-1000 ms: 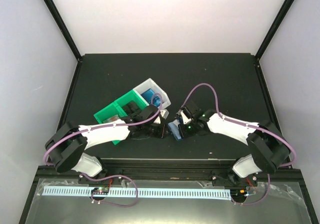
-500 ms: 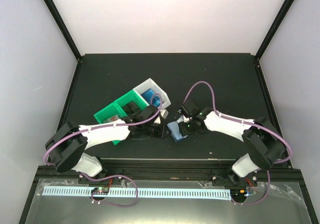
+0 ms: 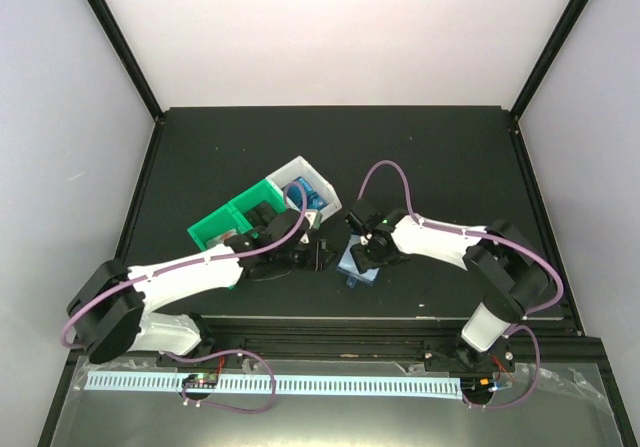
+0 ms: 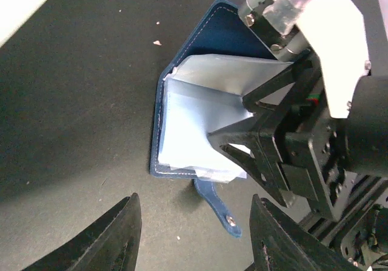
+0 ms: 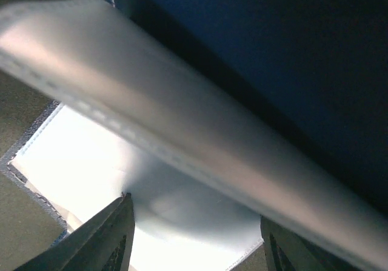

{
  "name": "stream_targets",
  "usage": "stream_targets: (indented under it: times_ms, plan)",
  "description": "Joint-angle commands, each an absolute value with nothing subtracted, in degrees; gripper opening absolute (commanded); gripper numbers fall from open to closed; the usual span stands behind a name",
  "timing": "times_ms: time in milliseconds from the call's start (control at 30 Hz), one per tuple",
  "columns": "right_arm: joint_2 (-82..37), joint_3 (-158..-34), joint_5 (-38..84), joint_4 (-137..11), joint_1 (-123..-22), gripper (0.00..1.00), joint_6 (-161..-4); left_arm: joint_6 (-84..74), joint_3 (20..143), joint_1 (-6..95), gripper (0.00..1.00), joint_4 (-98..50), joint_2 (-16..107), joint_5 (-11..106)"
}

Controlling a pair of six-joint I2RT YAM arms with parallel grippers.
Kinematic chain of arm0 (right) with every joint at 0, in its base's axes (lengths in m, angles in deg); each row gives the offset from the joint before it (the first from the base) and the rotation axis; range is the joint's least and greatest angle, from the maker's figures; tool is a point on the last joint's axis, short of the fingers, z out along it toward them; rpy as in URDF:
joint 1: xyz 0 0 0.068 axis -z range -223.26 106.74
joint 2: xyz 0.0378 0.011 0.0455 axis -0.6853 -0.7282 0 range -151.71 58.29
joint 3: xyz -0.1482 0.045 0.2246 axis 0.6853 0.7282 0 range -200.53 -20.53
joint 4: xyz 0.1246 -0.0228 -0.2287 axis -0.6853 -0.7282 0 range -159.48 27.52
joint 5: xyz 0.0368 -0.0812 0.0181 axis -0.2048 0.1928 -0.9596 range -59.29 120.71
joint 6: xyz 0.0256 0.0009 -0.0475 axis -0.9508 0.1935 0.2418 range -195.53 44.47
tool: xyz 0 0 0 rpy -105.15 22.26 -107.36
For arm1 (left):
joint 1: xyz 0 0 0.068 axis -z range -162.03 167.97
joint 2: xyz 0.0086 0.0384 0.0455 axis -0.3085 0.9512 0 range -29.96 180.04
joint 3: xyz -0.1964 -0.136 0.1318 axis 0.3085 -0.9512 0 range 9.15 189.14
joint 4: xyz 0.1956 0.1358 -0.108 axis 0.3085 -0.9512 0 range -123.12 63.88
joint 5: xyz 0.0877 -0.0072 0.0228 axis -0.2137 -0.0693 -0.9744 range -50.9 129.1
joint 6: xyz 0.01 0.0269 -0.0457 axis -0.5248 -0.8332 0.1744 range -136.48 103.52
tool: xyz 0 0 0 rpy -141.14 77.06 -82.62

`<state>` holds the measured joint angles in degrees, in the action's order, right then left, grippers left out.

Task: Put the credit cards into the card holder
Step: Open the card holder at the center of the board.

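The card holder (image 3: 357, 263) lies open on the black table, its dark blue cover (image 4: 224, 31) spread and its clear sleeves (image 4: 200, 125) fanned upward. Its clasp tab (image 4: 221, 207) points toward my left gripper (image 4: 197, 240), which is open and empty just short of it. My right gripper (image 5: 194, 234) is open right above the sleeves (image 5: 182, 131), with its black fingers (image 4: 254, 143) spread over their edge. Blue credit cards (image 3: 311, 198) sit in the white bin (image 3: 296, 172). Dark cards (image 3: 262, 211) lie in the green bin (image 3: 215, 229).
The green and white bins stand just behind my left arm, left of the holder. The table's front rail (image 3: 330, 322) runs close below the holder. A cable (image 3: 385, 172) loops above my right wrist.
Both grippers have opened. My right gripper slid left and down onto the holder's sleeves, and the holder now lies open. My left arm has stretched out lower along the table.
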<state>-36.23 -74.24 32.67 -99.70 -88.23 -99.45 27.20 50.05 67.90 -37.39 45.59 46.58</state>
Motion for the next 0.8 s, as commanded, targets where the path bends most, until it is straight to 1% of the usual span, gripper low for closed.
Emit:
stream_targets:
  times_ms: [0,200,267,500,633,767]
  plan:
    - [-37.8,-76.0,37.4,-103.1,-89.1,0.58,-99.7,27.8,47.0,67.8,0.51,-36.5,39.9,44.8]
    - [-36.3,-77.7,36.2,-102.1,-89.5,0.58,-102.6,26.9,45.0,67.7,0.51,-35.0,36.2,45.3]
    - [-34.9,-77.8,36.0,-100.9,-89.5,0.58,-104.4,26.2,45.0,67.7,0.49,-32.8,36.5,46.2]
    - [-30.3,-76.2,36.3,-96.0,-89.4,0.49,-110.2,25.7,46.1,67.7,0.32,-24.0,43.9,50.4]
    - [-28.7,-74.9,39.1,-93.9,-89.5,0.45,-111.7,25.9,48.4,67.7,0.25,-20.3,51.4,53.0]
    - [-28.2,-74.5,42.9,-93.0,-89.5,0.45,-112.3,26.0,50.7,67.7,0.20,-17.8,57.1,52.8]
